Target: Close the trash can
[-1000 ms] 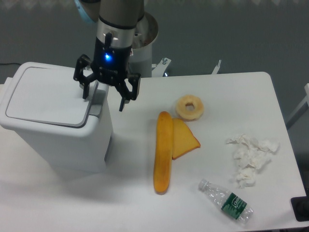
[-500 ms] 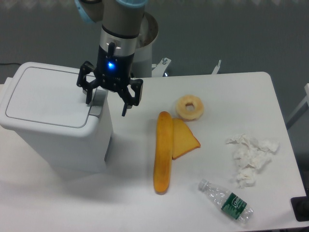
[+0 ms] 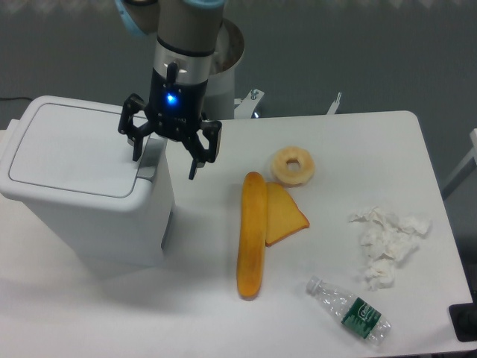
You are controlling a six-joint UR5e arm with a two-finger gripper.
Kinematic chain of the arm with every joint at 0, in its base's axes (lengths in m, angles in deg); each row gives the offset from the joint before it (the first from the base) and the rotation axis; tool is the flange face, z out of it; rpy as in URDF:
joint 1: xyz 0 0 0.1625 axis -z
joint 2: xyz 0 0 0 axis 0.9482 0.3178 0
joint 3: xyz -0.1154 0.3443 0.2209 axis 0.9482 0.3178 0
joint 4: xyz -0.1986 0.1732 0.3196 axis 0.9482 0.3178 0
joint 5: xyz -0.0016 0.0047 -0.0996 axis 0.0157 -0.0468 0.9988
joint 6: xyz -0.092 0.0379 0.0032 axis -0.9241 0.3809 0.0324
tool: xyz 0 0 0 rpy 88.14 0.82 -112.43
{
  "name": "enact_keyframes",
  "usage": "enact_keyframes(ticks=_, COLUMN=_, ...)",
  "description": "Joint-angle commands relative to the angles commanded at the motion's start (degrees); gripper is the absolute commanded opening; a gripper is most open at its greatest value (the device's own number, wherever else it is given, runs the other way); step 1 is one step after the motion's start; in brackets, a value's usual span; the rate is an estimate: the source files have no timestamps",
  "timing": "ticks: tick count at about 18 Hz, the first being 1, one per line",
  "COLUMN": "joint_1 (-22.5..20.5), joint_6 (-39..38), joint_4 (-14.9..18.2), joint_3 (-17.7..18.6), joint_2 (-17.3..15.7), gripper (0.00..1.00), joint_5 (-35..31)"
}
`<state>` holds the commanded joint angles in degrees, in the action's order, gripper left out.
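Note:
The trash can [image 3: 82, 183] is a big white boxy bin at the left of the table, and its flat lid [image 3: 71, 149] lies down flush on the rim. A grey latch tab [image 3: 151, 155] sits at the lid's right edge. My gripper [image 3: 165, 164] hangs just above that right edge, over the tab. It is open, one finger over the lid side and the other out past the bin's right wall, with nothing between them.
On the white table lie a long yellow baguette [image 3: 252, 233], an orange wedge [image 3: 284, 215], a ring-shaped donut [image 3: 292, 165], crumpled white tissue [image 3: 386, 244] and a plastic bottle [image 3: 349, 309]. The arm's base [image 3: 223, 56] stands behind the bin.
The gripper has shifted only slightly from a second ago. In the last half second it has barely moved. The lid stays flat.

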<state>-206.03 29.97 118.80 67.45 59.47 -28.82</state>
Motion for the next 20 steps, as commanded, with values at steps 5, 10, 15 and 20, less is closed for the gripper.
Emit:
enact_keyframes(ticks=5, joint_1=-8.51, joint_6=5.08, joint_4=-0.35, joint_3=-0.97, joint_2=0.52, gripper=1.0, joint_5=-1.32)
enact_keyframes(ticks=10, joint_1=-18.09, joint_6=14.39, joint_4=-0.53, joint_3=-1.06, joint_2=4.99, gripper=1.0, joint_5=-5.1)
enact_keyframes(ticks=15, joint_1=-24.6, joint_6=27.05, joint_4=-0.53, joint_3=-3.6, joint_2=11.85, gripper=1.0, joint_5=-7.73)
enact_keyframes(ticks=20, joint_1=-28.56, joint_6=32.25, joint_4=-1.05, joint_3=-7.47, joint_2=18.54, gripper=1.0, joint_5=-9.75)
